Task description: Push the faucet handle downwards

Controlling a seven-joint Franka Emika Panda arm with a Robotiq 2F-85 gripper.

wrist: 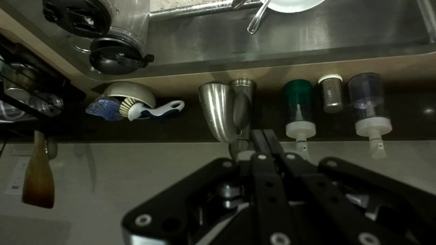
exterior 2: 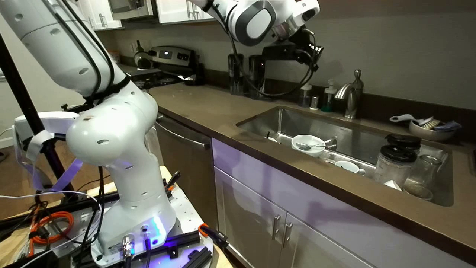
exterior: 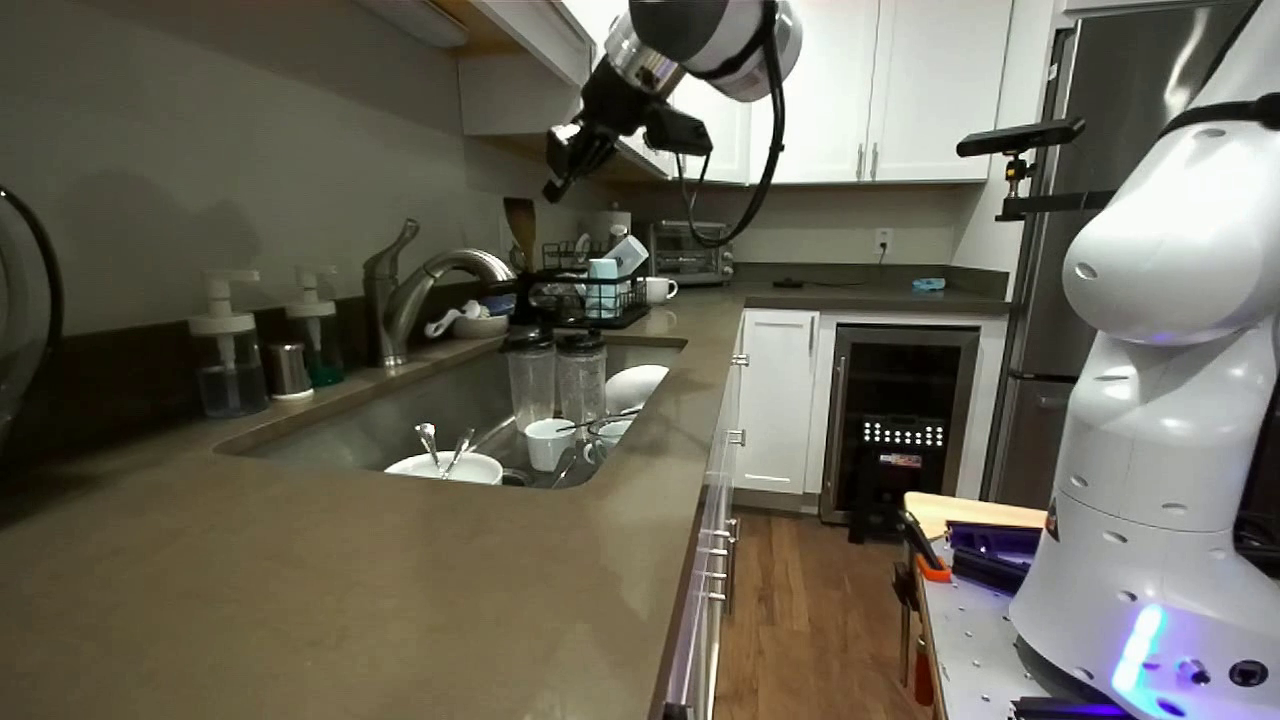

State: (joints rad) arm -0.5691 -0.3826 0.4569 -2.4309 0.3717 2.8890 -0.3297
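- The hand point(wrist: 263, 134) is closed up tight, holding nothing, and hangs above the worktop point(exterior: 330, 580), apart from the handle point(exterior: 400, 243) in both exterior views.
- The handle juts up from the faucet point(exterior 2: 351, 106); being slim, it may let the hand slide off if the push lands off-centre.
- The spout point(wrist: 218, 109) is just beside it: poor aim could load that instead.
- In the wrist view the hand partly covers the handle, inviting misjudged contact.
- Reaching too deep could scrape the wall point(exterior: 150, 150); sideways drift could topple the green bottle point(wrist: 299, 110).
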